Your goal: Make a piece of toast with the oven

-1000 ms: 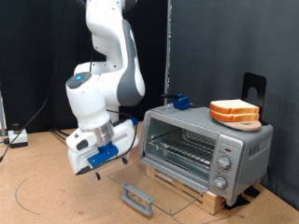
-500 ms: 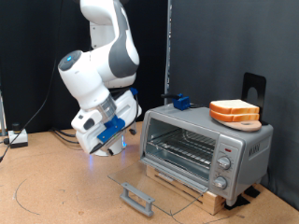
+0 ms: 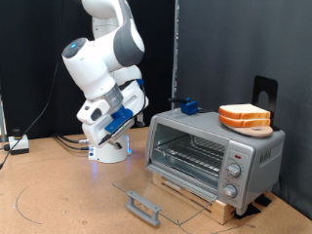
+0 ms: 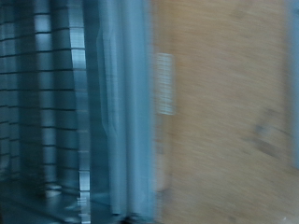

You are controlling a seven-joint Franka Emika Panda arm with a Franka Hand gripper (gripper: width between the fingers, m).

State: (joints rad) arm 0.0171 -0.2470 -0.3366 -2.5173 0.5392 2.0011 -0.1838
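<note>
The silver oven (image 3: 210,156) stands on a wooden board at the exterior view's right. Its glass door (image 3: 146,190) lies open and flat, handle (image 3: 144,207) towards the exterior view's bottom, and the wire rack inside is bare. Two pale toast slices (image 3: 244,117) with orange-brown crusts lie stacked on the oven's top. My gripper (image 3: 97,132) hangs in the air to the exterior view's left of the oven, above door level, with nothing visibly in it. The blurred wrist view shows the wire rack and glass (image 4: 37,93) beside brown tabletop (image 4: 224,112), with no fingers in it.
A small blue object (image 3: 188,106) sits on the oven's top at the back left corner. A black stand (image 3: 263,93) rises behind the toast. Cables (image 3: 19,144) lie at the exterior view's left edge. The arm's base (image 3: 109,151) stands left of the oven.
My gripper has risen from low beside the open door's handle and swung up and back towards the arm's base. The oven door, the rack and the toast have not moved.
</note>
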